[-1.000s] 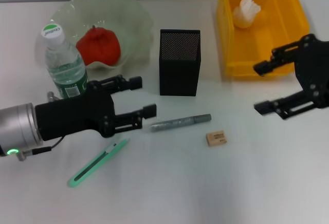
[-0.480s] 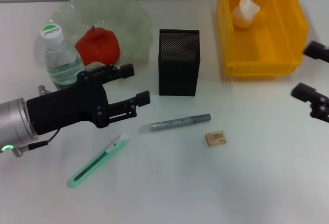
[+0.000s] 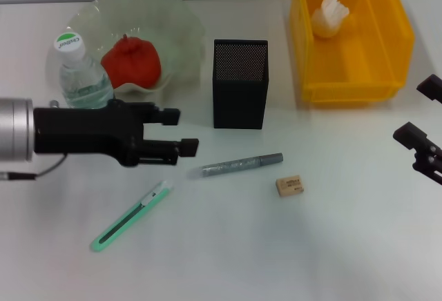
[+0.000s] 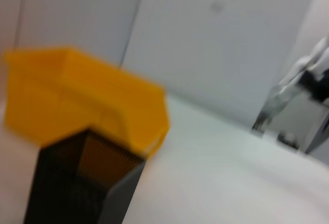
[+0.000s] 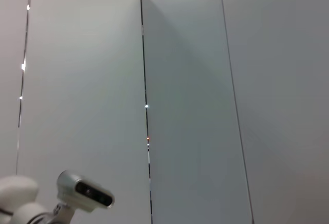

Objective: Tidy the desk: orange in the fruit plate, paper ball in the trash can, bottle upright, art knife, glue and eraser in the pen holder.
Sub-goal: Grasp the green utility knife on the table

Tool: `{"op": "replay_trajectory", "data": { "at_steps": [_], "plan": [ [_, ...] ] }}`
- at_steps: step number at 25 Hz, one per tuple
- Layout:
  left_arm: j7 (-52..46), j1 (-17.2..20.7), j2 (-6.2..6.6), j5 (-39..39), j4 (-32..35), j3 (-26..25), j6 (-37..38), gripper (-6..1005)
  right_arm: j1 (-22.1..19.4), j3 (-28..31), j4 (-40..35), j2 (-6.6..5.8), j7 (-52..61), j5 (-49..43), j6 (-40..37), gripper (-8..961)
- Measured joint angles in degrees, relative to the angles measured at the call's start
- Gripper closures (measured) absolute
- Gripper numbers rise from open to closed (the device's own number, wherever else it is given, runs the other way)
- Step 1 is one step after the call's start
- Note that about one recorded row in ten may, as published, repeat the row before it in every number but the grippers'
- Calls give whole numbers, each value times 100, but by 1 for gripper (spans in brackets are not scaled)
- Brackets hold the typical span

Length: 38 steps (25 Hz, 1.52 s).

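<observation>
From the head camera I take the black pen holder (image 3: pixel 241 83) as my landmark. Far to its left stands the bottle (image 3: pixel 79 73), upright, and behind the bottle the red-orange fruit (image 3: pixel 132 61) lies in the pale green plate (image 3: pixel 173 21). My left gripper (image 3: pixel 184 130) hangs left of the holder and a little nearer to me, with fingers spread apart and nothing between them. The green knife (image 3: pixel 130 216) lies nearer to me than this gripper, not touching it. The grey glue stick (image 3: pixel 242 165) lies just in front of the holder, beside the fingertips. The eraser (image 3: pixel 289 186) is in front of the holder, slightly right. Right of the holder is the yellow bin (image 3: pixel 352 66) with the paper ball (image 3: pixel 329 12) inside. My right gripper (image 3: pixel 428 113) is far right, open and holding nothing. Everything rests on a white desk (image 3: pixel 290 259); the right wrist camera sees grey wall panels (image 5: pixel 205 106) and a white robot part with a camera.
</observation>
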Motion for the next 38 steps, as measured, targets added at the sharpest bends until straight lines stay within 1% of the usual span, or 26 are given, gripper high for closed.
{"op": "replay_trajectory", "data": {
  "at_steps": [1,5,6,7,8,10,11,13,16,17,18,21,22,25,32,38],
  "plan": [
    [-1950,-43,-26,975,1303,55,85,244,11,5,15,0,0,0,20,187],
    [-3624,-62,-18,1715,2434,410,151,244,93,6,47,1,-6,0,201,187],
    [-4134,-78,-20,2064,2818,593,172,244,125,7,69,1,-19,0,255,187],
    [-4937,-140,-28,2697,3374,969,240,244,153,8,93,1,-30,0,304,187],
    [-4937,-140,-28,2697,3374,969,240,244,175,8,119,1,-43,0,336,187],
    [-5631,-314,-32,3184,3721,1395,453,244,206,14,157,0,-50,12,382,187],
    [-5862,-409,-40,3304,3793,1557,558,244,216,15,164,1,-51,19,394,187],
    [-6293,-594,-52,3459,3825,1896,724,246,222,24,168,1,-57,26,420,187],
    [-6800,-773,-72,3633,3789,2383,736,253,220,43,170,-4,-66,29,468,186],
    [-7034,-872,-84,3737,3734,2620,683,255,215,56,173,-13,-67,34,556,186],
    [-7034,-872,-84,3737,3734,2620,683,258,215,56,173,-13,-67,34,556,186],
    [-7291,-1007,-90,3913,3669,2906,528,264,228,61,201,-36,-68,39,672,185],
    [-7343,-1087,-91,4095,3603,3019,478,267,247,62,219,-52,-69,40,743,185],
    [-7350,-1175,-92,4266,3424,3056,470,273,259,69,221,-60,-70,42,807,186],
    [-7323,-1520,-92,4774,2551,3119,450,289,308,133,223,-68,-75,46,1026,187],
    [-7296,-1644,-91,4825,2361,3204,376,303,349,135,223,-58,-77,46,1095,186]
  ]
}}
